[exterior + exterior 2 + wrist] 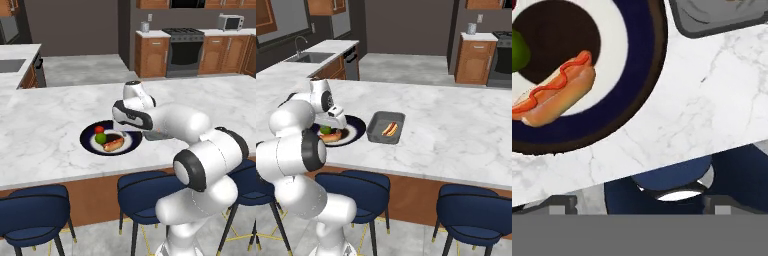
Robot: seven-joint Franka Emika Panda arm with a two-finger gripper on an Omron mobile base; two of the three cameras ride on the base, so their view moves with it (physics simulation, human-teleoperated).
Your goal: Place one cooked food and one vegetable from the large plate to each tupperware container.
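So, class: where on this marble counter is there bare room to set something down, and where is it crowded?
Bare marble counter lies right of the grey tray, and left of the large plate toward the sink. It is crowded where plate and tray sit close together, under the arm.

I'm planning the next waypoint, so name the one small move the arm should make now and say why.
Probably shift the open end effector over the plate toward the green vegetable. The grey tray already holds a hot dog but no vegetable, and the hand view looks past the plate's rim at bare counter.
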